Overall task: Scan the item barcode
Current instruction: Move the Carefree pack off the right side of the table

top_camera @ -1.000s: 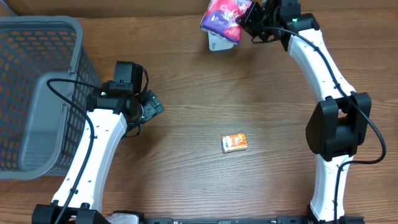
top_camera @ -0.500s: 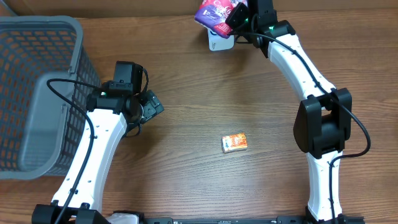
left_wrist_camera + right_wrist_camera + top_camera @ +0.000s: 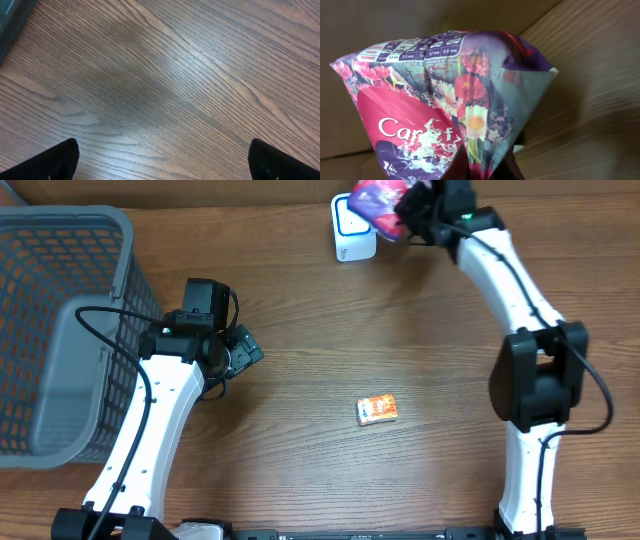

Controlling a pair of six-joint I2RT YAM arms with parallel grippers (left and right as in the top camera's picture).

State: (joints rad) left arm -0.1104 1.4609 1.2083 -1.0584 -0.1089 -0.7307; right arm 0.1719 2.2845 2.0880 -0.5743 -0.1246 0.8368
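Observation:
The item, a purple and pink flowered packet (image 3: pixel 376 196), hangs at the table's far edge, overlapping the upper right corner of the white scanner (image 3: pixel 349 232). My right gripper (image 3: pixel 408 210) is shut on its pinched end. The right wrist view is filled by the packet (image 3: pixel 445 105), with white lettering on pink and the right gripper (image 3: pixel 490 171) clamped at its bottom. No barcode shows in any view. My left gripper (image 3: pixel 246 348) stands open over bare wood at the left-middle, holding nothing; its dark fingertips (image 3: pixel 55 161) sit wide apart.
A small orange packet (image 3: pixel 378 409) lies flat near the table's middle. A grey mesh basket (image 3: pixel 70 222) fills the left side, close behind the left arm. A cardboard wall runs along the far edge.
The right arm has swung right with the packet, from the scanner's left side to its upper right, uncovering more of the scanner's face. The left arm has not moved.

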